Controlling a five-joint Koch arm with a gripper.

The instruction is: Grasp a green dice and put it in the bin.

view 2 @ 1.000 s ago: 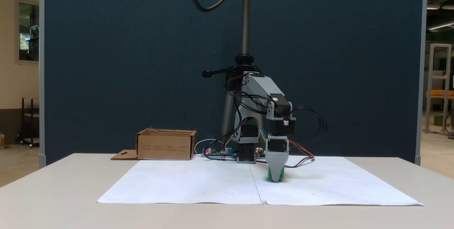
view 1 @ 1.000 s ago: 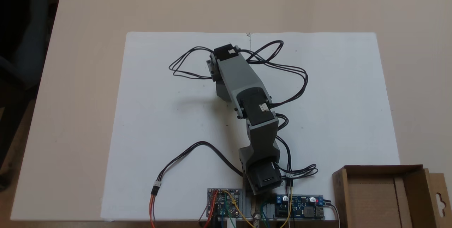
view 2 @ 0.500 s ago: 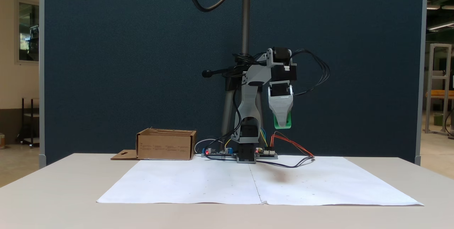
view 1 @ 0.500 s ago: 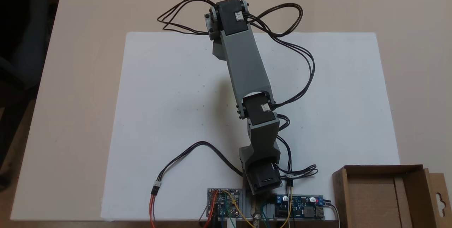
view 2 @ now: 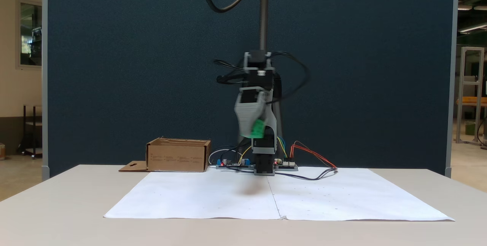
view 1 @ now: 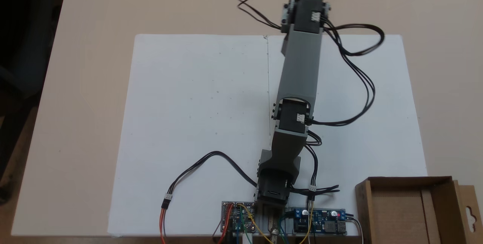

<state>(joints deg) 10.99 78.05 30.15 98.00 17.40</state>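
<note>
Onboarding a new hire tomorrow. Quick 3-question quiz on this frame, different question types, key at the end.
1. True or false: the green dice lies on the white paper.
2. Seen from the front fixed view, the bin sits to which side of the arm's base: A left, B right?
3. What does the hand carry?

Key: 1 false, it is held in the air. 2 A. 3 The green dice.

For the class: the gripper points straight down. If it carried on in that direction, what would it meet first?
Probably the white paper sheet on the table: the gripper, jaws holding the green dice, hangs above it, well right of the bin. Motion blur leaves depth uncertain.
</note>
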